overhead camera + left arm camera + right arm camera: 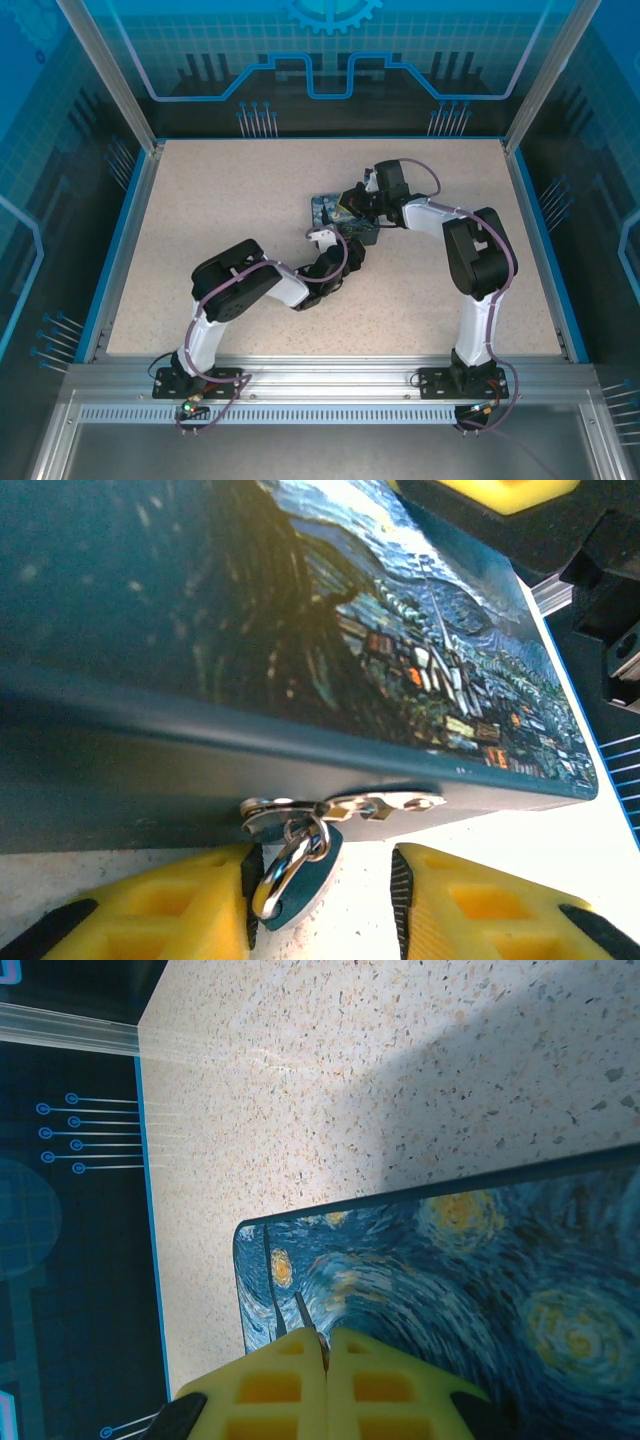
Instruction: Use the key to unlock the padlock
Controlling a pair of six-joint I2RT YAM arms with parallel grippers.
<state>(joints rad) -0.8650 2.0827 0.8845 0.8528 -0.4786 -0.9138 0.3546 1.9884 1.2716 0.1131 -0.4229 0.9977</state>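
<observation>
Padlock (322, 860) hangs by its silvery shackle from the hasp (385, 804) on the near wall of the painted tin (300, 630), low over the speckled counter (100, 875). Around it the left pincer (320, 910) stands partly open, one yellow finger on either side; I cannot tell whether either finger touches it. Farther off, above the tin's lid, the right pincer (327, 1360) is closed, with the thin dark key (303, 1318) pinched between its tips and jutting out past them.
</observation>
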